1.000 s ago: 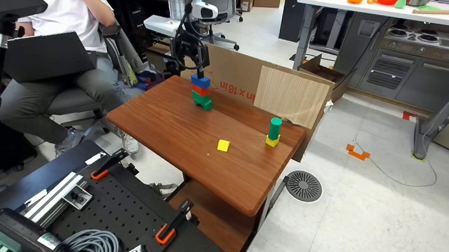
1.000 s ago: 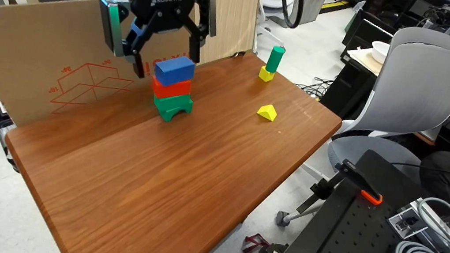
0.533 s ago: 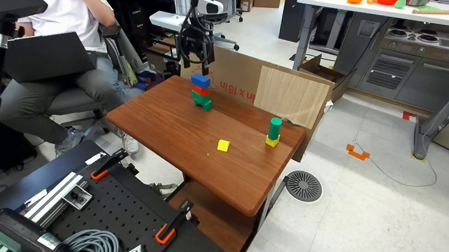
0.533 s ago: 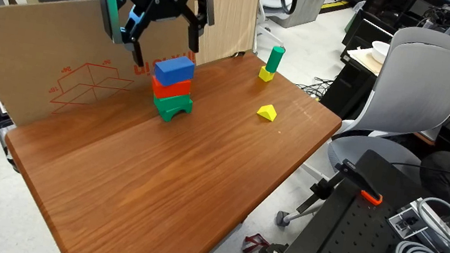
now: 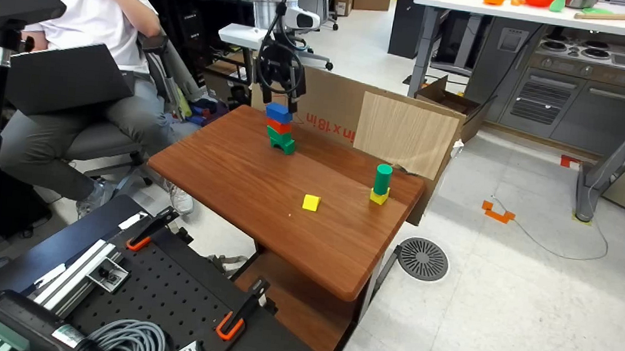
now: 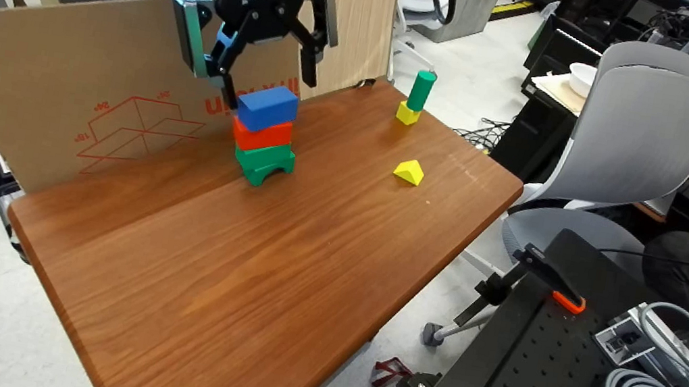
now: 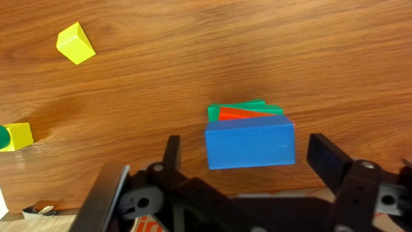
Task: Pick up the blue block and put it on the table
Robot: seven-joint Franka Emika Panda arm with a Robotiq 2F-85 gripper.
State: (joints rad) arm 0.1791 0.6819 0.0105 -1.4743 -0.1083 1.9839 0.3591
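The blue block was flanked, not yet gripped

It was borne on a red block, itself laid on two green blocks, the lowest arched. Beyond the blue block's short ends the claw was spread wide, with clear gaps in the wrist view; how low the tips stood was hard to tell. The step in hand was judged to be lining up: a centred, straight descent was called for, with the squeeze confined to the blue layer, as the red block, set slightly askew, could be dragged along. Smooth, sharp-edged faces, perhaps painted wood, were shown; the table was finished in glossy reddish-brown grain. On it were set a yellow wedge and, farther off, a green cylinder on a yellow cube.
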